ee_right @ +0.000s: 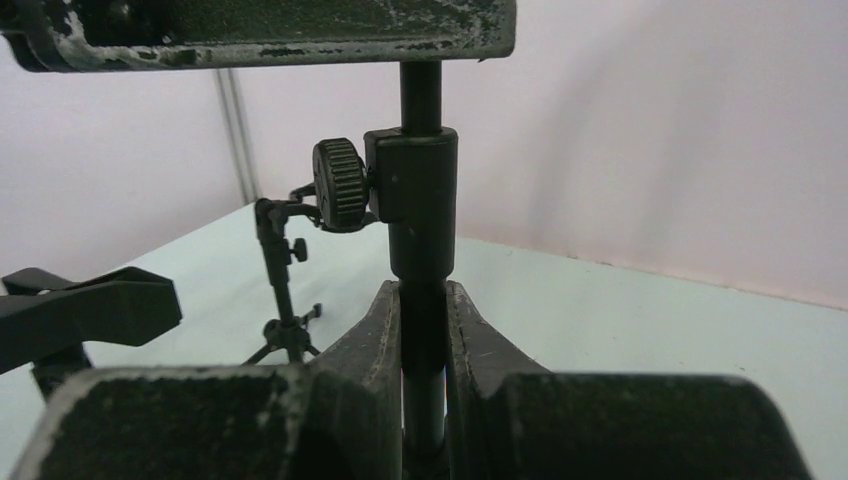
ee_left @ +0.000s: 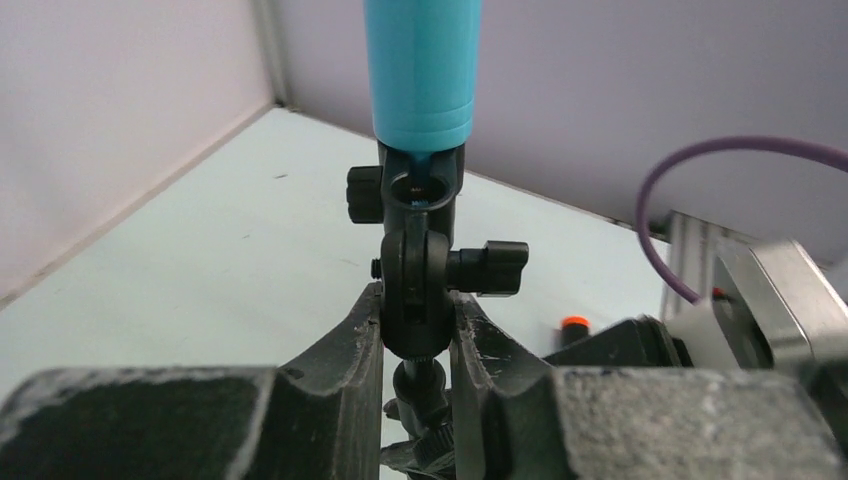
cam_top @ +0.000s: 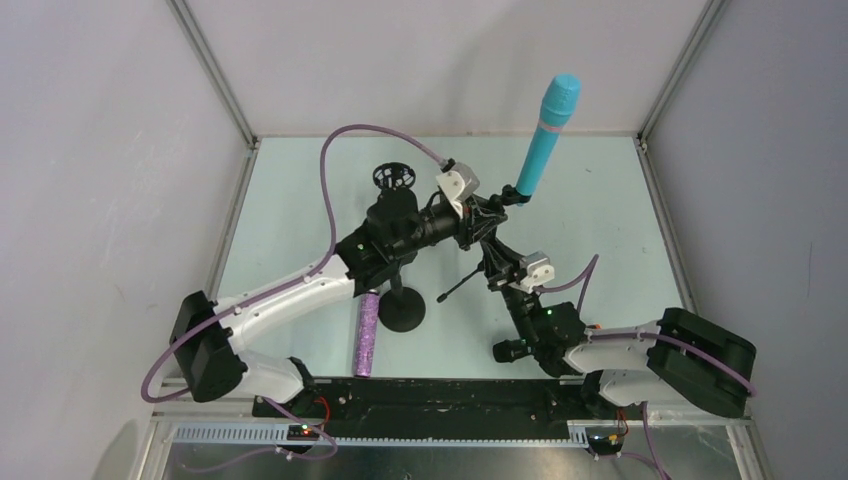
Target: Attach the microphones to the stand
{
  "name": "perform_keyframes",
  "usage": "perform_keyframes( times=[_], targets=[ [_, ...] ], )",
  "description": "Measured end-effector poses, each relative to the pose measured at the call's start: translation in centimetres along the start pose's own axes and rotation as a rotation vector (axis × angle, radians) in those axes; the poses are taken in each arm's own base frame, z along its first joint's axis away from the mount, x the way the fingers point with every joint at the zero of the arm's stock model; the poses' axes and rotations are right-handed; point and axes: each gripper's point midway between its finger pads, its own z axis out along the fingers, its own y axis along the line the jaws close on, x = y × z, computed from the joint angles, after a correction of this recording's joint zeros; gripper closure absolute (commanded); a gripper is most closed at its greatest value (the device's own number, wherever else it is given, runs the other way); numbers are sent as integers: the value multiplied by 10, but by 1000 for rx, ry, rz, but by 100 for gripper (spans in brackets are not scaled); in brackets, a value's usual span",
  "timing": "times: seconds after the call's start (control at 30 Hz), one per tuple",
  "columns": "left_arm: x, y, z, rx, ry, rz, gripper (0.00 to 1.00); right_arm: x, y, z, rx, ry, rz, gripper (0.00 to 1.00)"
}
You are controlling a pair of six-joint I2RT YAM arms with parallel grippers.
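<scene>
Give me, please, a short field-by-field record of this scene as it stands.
cyan microphone: seated in the stand's clip, tilted up and away
left end effector: shut on the clip joint just under that microphone
right end effector: shut on the stand pole
purple microphone: lying on the table, not attached

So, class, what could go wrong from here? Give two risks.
The cyan microphone leans far out from its clip; should the left gripper, shut on the swivel joint, let go, it may droop or tip the stand. The purple microphone lies partly beneath the left arm, which might knock it.
</scene>
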Motion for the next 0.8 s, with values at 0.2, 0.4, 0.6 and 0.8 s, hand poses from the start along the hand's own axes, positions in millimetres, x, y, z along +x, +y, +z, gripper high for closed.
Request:
perform_keyframes(
  times=[0.2,0.4,0.6,0.8],
  targets=[
    [7,14,0,-237,19,47,100,14,-3,2,84,50,-81,100],
    [18,23,-5,-367,60,93,100,29,-4,2,127,102,-154,100],
    [22,19,-2,-339,72,124,100,30,-7,-1,134,107,-163,100],
    [14,17,3,-200,37,75,100,15,-11,1,113,68,-106,100]
  ],
)
